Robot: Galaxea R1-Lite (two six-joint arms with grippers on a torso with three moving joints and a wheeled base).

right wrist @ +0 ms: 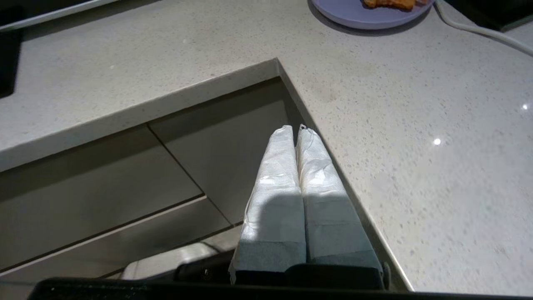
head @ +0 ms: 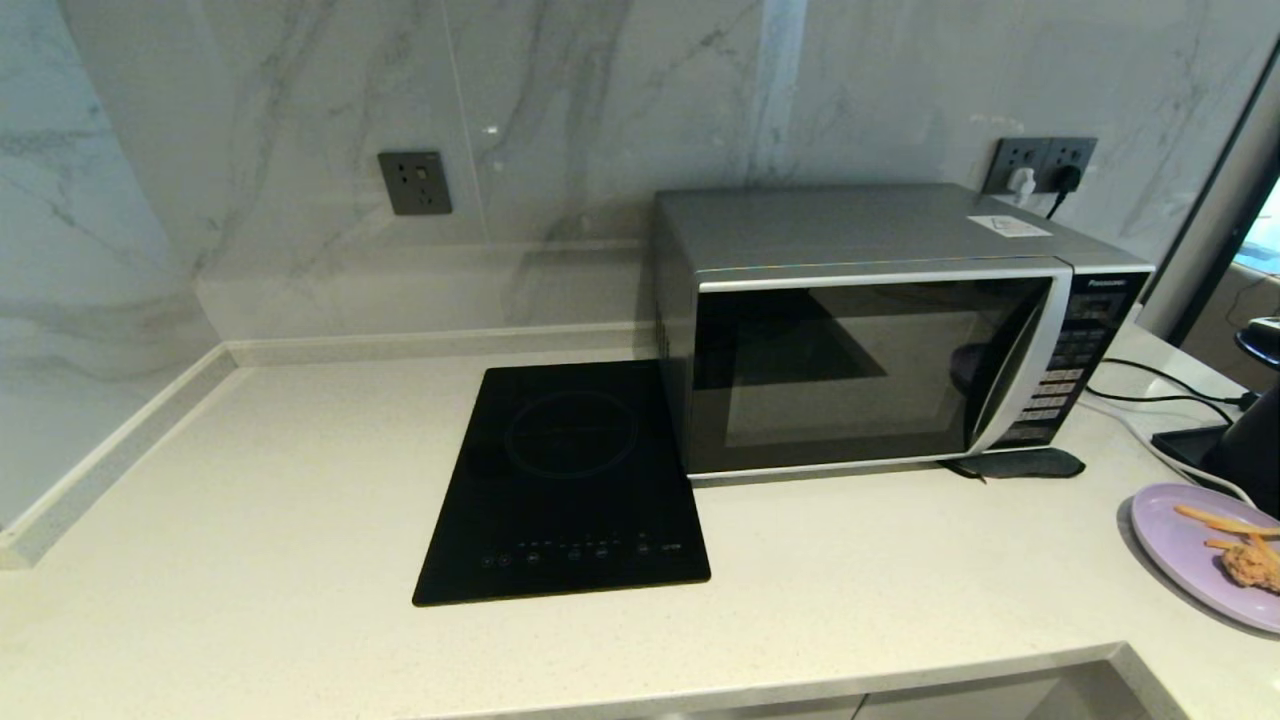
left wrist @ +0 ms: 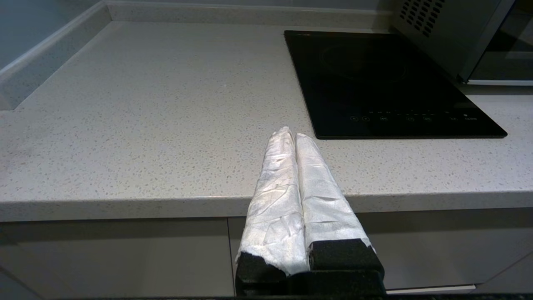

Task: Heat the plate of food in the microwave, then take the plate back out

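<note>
Against the marble back wall the microwave (head: pixel 880 330) stands shut on the counter (head: pixel 250 520), its dark glass door closed and its curved handle strip (head: pixel 1030 360) beside the button panel. It looks heavy and stiff enough to stay put when the door is pulled, and the handle strip is the likely place to hook a finger. To its left lies a flat black hob (head: pixel 565 480), touching or just beside the microwave's base.

The plate (head: pixel 1195 545) sits at the counter's right end, well apart from the door, cut off by the edge of the head view. It looks light, rigid and smooth, probably slippery against wrapped fingers, so its thin rim is the place to pinch, kept level because the chicken (head: pixel 1255 565) and fries (head: pixel 1215 520) lie loose on it. A white cable (right wrist: pixel 479 29) runs just beside it and could snag.

The counter is pale speckled stone, hard and level, with an inner corner cut near the plate.

The left gripper (left wrist: pixel 290 133) hovers off the counter's front edge, jaws together and holding nothing. The right gripper (right wrist: pixel 293 130) hangs by the inner corner, jaws likewise pressed together.
</note>
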